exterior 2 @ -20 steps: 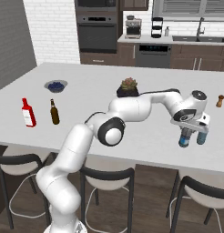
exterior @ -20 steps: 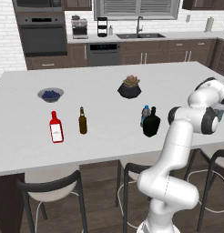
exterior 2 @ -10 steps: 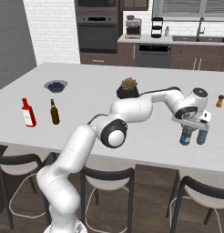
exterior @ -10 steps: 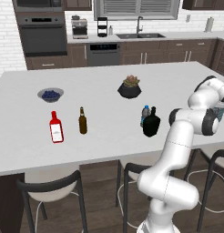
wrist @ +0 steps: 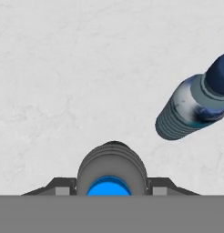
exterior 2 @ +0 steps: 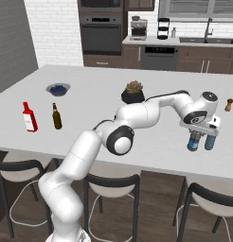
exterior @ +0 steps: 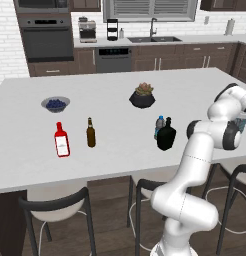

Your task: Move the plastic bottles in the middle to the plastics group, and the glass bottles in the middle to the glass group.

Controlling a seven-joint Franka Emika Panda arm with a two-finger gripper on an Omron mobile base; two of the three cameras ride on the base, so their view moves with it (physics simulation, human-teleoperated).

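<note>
Here the fingers clasped a plastic bottle upright over the desk, its long axis vertical, just beside the plastics group bottle.

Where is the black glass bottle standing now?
In the left base view, the black glass bottle stands mid-counter, beside a small water bottle, right of the brown bottle.

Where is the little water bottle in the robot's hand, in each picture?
Left base view: somewhere at the far right edge, behind the white arm; too hidden to pick out.
Right base view: the held water bottle is low on the right, under the gripper.
Hand view: bottom centre, blue cap facing the camera, between the finger tips.
Shared landmark: the second water bottle close beside it, over the white counter.
</note>
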